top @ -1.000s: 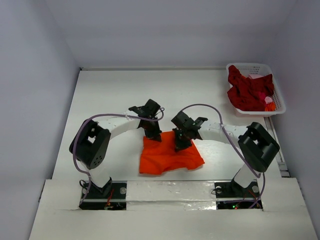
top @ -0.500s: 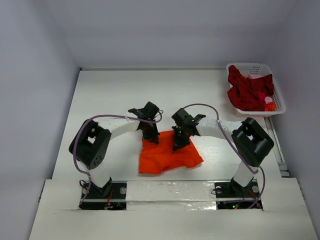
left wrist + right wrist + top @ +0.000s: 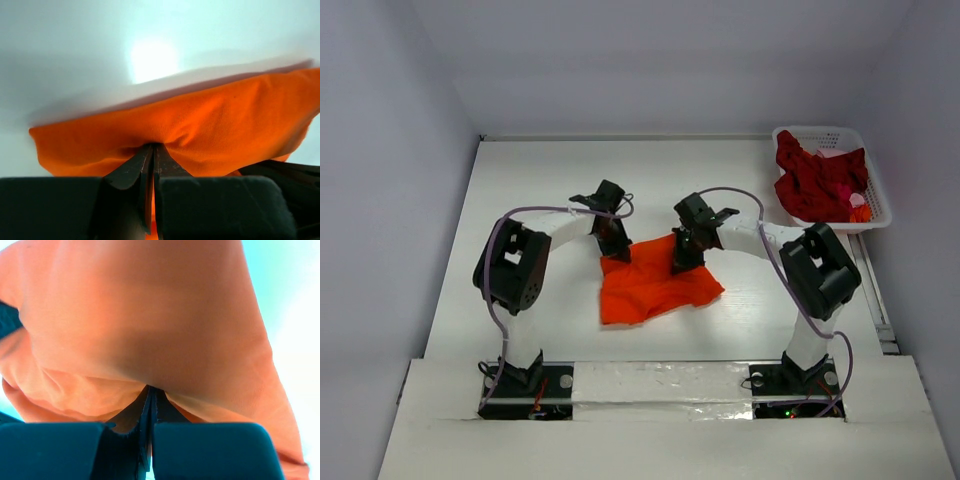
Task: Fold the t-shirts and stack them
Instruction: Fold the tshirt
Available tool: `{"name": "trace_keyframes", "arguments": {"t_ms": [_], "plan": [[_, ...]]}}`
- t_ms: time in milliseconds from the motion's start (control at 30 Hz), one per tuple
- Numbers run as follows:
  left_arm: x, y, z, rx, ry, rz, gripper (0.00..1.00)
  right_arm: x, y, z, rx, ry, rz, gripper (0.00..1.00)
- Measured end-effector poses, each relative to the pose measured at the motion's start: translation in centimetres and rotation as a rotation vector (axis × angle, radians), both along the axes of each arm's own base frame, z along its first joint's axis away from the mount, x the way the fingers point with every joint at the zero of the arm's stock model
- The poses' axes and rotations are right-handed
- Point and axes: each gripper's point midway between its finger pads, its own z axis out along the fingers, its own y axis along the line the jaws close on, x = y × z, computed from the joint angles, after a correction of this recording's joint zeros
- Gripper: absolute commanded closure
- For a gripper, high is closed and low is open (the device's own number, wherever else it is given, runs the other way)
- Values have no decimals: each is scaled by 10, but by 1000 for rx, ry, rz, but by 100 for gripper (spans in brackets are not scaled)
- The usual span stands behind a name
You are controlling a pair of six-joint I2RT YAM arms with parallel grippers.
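The left claw is pinched fully shut on a fold of the orange shirt, the cloth bunching where the two fingers meet; the right claw is shut just as tightly on the same shirt, with cloth draped over and around its tips. Seen from above, both claws grip the shirt's far edge, the left one at the far left corner and the right one further along to the right. That held edge runs left to right between them, and the rest of the cloth trails from it toward the arm bases, rumpled on the white table. The shirt therefore lies on the near side of both claws, each arm about equally close to its own corner. The next move likely depends on keeping that edge taut and level between the two grips while it is carried. The dark red shirts sit heaped in the white basket at the far right, well apart.
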Motion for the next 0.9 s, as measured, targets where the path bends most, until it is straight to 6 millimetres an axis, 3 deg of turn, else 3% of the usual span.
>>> {"name": "trace_keyframes", "arguments": {"t_ms": [367, 533, 900], "plan": [[83, -9, 24, -22, -118, 8, 100, 46, 8, 7, -10, -49, 17, 100], [100, -10, 22, -22, -128, 10, 100, 63, 6, 11, -4, -53, 8, 100], [118, -2, 7, -9, -102, 25, 100, 108, 1, 16, 4, -80, -18, 100]]}}
